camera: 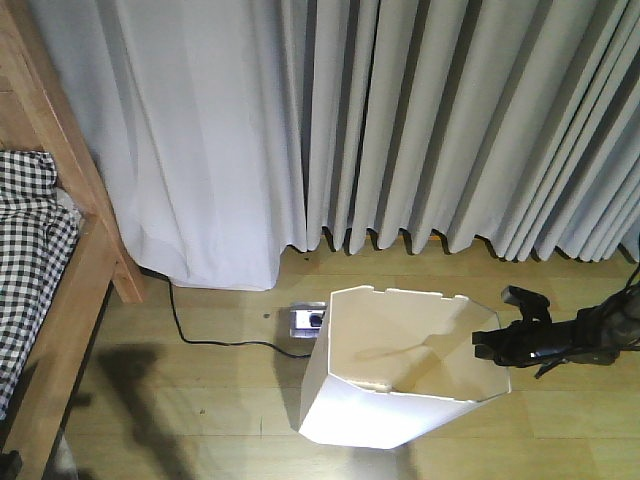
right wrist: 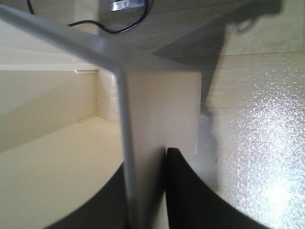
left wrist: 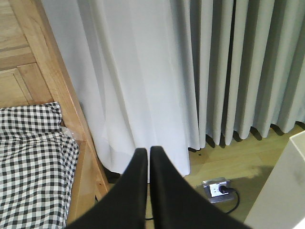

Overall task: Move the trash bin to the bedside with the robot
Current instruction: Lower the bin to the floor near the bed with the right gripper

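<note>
The white trash bin (camera: pixel 400 375) is held tilted above the wooden floor, its cream inside facing the camera. My right gripper (camera: pixel 492 347) is shut on the bin's right wall at the rim. In the right wrist view the thin wall (right wrist: pixel 143 119) runs between the jaws of the right gripper (right wrist: pixel 145 160), one finger inside and one outside. The bedside shows at the left as a light-brown bed frame (camera: pixel 85 270) with checked bedding (camera: pixel 30 250), well apart from the bin. My left gripper (left wrist: pixel 145 150) is shut on nothing, pointing at the curtain beside the bed frame (left wrist: pixel 71 109).
Long grey-white curtains (camera: pixel 400 120) hang across the back. A floor socket (camera: pixel 306 319) lies just behind the bin, with a black cord (camera: pixel 205 338) trailing left toward the bed. Bare wooden floor (camera: pixel 200 400) lies between bin and bed.
</note>
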`<state>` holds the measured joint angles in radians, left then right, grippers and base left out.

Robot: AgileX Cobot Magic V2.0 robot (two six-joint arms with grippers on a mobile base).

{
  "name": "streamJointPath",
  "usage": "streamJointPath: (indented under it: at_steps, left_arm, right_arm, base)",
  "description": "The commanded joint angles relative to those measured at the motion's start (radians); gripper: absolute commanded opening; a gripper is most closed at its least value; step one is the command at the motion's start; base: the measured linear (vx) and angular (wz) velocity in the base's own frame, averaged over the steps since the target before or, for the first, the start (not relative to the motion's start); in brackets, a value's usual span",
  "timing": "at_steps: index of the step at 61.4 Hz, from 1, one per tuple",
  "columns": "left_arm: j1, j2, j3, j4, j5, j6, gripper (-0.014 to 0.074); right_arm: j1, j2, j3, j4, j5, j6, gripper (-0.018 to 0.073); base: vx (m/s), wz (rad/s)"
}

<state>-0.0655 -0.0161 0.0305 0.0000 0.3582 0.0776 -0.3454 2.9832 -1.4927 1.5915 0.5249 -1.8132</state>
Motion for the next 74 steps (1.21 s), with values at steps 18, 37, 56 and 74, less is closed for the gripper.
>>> streamJointPath:
  at_steps: [18, 37, 56, 74]
  left_arm:
    - [0.003, -0.019, 0.018, 0.0, -0.07, -0.005, -0.0007]
    - [0.003, -0.019, 0.018, 0.0, -0.07, -0.005, -0.0007]
    - [0.003, -0.019, 0.018, 0.0, -0.07, -0.005, -0.0007]
    - [0.003, -0.019, 0.018, 0.0, -0.07, -0.005, -0.0007]
  right_arm:
    - [0.009, 0.129, -0.287, -0.011, 0.203, 0.175, -0.0003]
    - [0.122, 0.227, -0.488, -0.167, 0.159, 0.358, -0.0003]
    - [0.186, 0.267, -0.583, -0.374, 0.108, 0.588, 0.0006]
    - [0.186, 0.244, -0.594, -0.436, 0.203, 0.619, 0.0013]
  base:
    - [0.0, 0.0]
    - [0.0, 0.0]
    - [0.0, 0.0]
    - [0.0, 0.0]
